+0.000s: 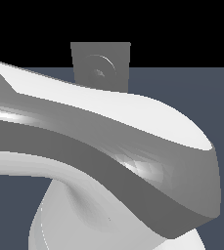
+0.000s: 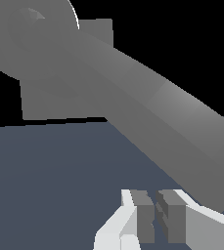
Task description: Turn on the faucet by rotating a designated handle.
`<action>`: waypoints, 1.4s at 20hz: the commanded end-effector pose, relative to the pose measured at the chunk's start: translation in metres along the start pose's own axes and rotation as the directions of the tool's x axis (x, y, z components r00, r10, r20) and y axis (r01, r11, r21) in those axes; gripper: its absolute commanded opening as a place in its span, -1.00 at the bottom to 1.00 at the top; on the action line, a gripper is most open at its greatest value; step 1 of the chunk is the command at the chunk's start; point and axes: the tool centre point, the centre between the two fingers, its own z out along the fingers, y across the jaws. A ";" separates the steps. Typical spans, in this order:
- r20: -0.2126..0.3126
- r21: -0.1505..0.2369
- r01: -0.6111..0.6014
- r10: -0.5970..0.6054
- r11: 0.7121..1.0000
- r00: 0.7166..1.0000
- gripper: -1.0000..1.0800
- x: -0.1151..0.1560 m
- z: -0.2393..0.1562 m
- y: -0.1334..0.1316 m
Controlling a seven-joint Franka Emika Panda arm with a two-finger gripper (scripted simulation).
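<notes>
Gripper (image 2: 155, 215) pinched together, empty, just beside handle (image 2: 182, 127); arm hides faucet (image 1: 101, 66) bar in exterior view — push may skid off bar

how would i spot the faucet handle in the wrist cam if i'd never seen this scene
Find the squarish flat grey block standing against the black background. From the round hub in front of it, one long narrow grey bar, the handle, runs diagonally toward the gripper. Unlike the block it is elongated, with a lighter end, and unlike the white gripper it is matte grey.
</notes>
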 end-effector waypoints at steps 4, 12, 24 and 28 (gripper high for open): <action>-0.035 -0.005 0.004 -0.004 1.000 0.999 -1.00 0.028 0.004 0.018; -0.040 -0.006 0.005 -0.005 1.000 0.999 -1.00 0.049 0.004 0.039; -0.029 -0.006 -0.016 0.016 1.000 0.999 -1.00 0.068 -0.002 0.052; -0.031 -0.006 -0.014 0.013 1.000 0.999 -1.00 0.082 -0.002 0.054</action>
